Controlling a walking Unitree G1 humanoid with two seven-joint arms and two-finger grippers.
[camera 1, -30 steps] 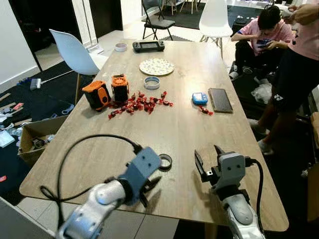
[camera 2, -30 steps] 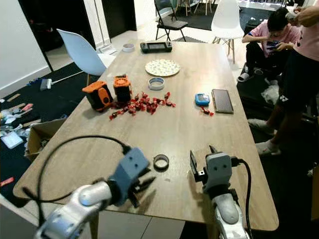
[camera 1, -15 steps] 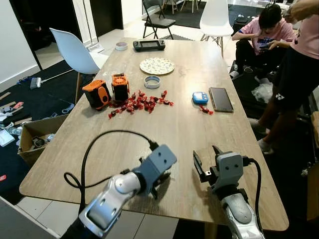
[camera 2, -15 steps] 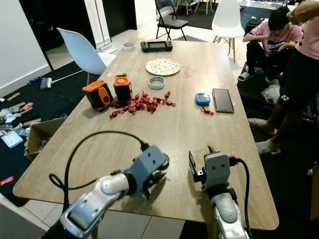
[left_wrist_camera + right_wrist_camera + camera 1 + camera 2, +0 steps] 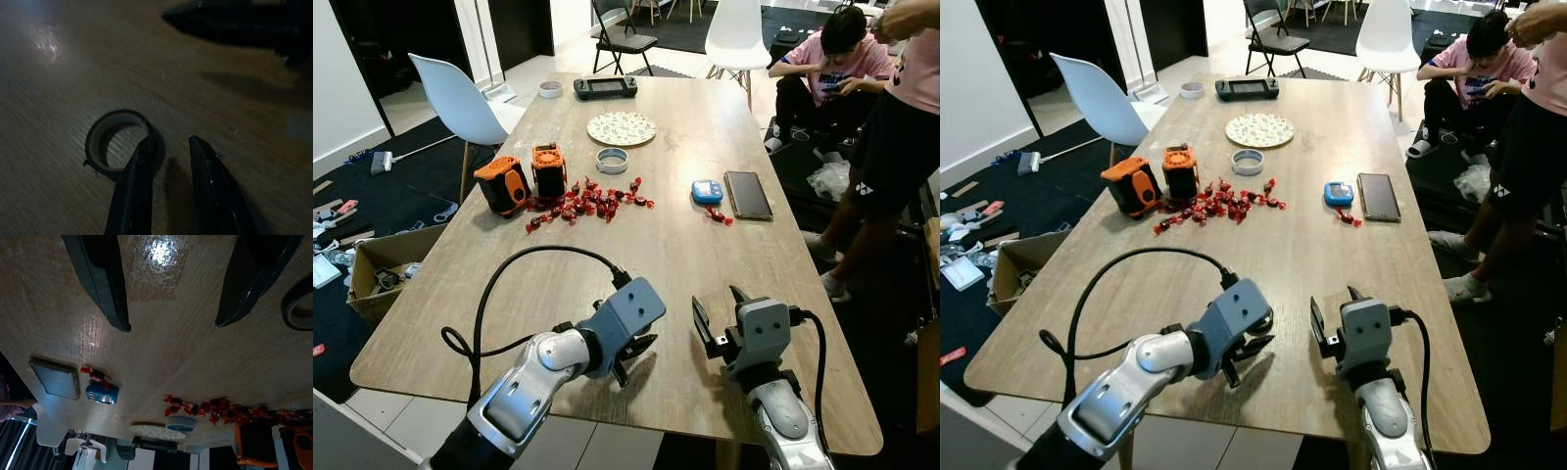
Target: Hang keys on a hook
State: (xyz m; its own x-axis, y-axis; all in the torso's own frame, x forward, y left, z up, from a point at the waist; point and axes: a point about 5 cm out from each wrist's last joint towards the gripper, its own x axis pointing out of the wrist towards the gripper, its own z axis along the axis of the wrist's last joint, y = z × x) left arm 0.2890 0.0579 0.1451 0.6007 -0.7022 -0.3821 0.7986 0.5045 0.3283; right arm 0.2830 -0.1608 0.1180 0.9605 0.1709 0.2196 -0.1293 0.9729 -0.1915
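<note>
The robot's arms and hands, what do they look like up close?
Both arms are shiny silver tubes ending in boxy blue-grey wrist housings. Each hand, the left hand and right hand, has two long, tapered black fingers. A thick black cable loops from each wrist back along the arm.

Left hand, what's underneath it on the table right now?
A dark tape ring lies flat on the wooden table under the left hand; one fingertip covers part of its rim.
</note>
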